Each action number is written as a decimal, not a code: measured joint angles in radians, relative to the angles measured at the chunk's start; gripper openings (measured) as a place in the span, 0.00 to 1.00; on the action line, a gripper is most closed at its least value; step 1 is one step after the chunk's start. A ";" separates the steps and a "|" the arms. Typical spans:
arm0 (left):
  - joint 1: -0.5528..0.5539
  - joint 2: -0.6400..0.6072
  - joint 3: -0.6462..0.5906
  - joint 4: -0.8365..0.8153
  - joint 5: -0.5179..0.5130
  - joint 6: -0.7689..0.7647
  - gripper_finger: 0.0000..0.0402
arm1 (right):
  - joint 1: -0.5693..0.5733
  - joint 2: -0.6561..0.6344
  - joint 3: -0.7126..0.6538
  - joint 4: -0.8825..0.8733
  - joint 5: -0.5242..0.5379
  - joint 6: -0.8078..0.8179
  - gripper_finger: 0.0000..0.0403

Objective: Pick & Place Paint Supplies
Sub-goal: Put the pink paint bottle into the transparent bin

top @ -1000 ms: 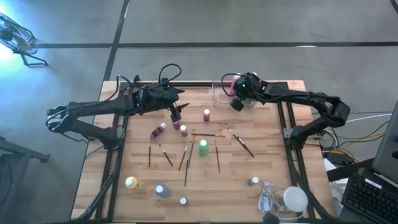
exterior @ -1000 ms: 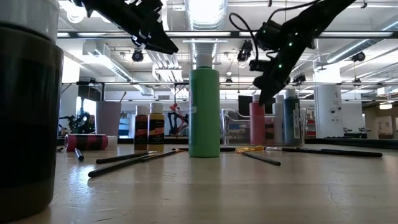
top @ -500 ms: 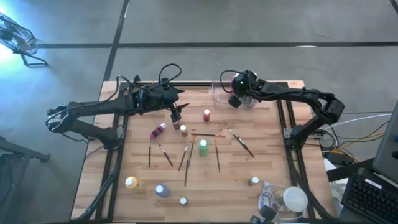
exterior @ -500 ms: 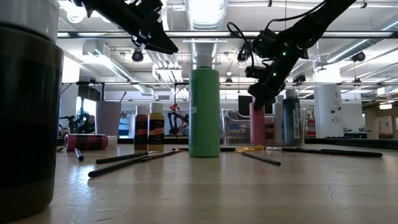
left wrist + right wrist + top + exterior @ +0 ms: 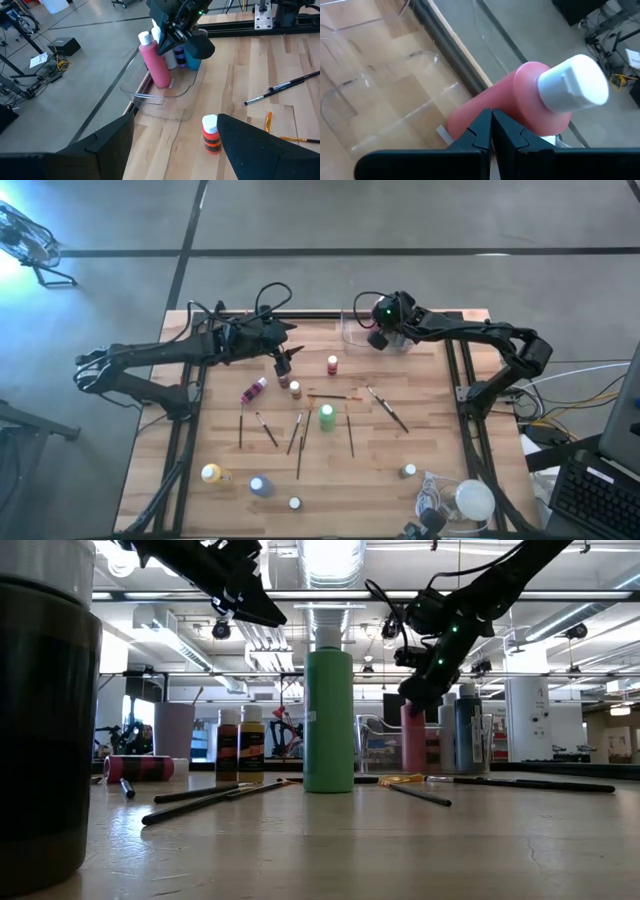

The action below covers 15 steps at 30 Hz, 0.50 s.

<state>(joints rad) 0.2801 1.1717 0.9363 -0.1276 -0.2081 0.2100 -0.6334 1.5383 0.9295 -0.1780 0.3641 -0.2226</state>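
Observation:
A pink bottle point(image 5: 156, 65) with a white cap stands in the clear tray point(image 5: 165, 107) at the table's far edge, beside blue bottles point(image 5: 190, 57). My right gripper point(image 5: 490, 114) is shut, its tips at the pink bottle's side point(image 5: 520, 95). Above the table's middle left, my left gripper point(image 5: 283, 363) hangs open, holding nothing. A small red-orange bottle point(image 5: 211, 134) stands on the wood below it. Further bottles, among them a green one point(image 5: 326, 417) and a yellow one point(image 5: 211, 474), stand about the table. Several thin paintbrushes point(image 5: 300, 435) lie flat in its middle. My right gripper has its shut fingertips point(image 5: 482, 122) at the pink bottle's body, below the shoulder point(image 5: 161, 50). They slant down from the table's right. I cannot tell whether they touch it. The bottle stands in the tray.
A white round lump with a coiled cord point(image 5: 472, 500) lies at the near right corner. A pink-purple bottle point(image 5: 253, 391) lies on its side at the left. Black frame rails point(image 5: 460, 370) run along both table sides.
My right gripper, still shut, has gone a little toward the far edge, and down toward the pink bottle in the tray. In the low view it now stands in front of the bottle's cap.

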 joint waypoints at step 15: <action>0.000 0.000 -0.006 -0.007 0.000 0.000 0.72 | 0.018 -0.025 0.000 -0.006 0.005 -0.003 0.02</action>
<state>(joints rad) 0.2798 1.1721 0.9306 -0.1342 -0.2081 0.2096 -0.6150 1.5134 0.9295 -0.1844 0.3691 -0.2255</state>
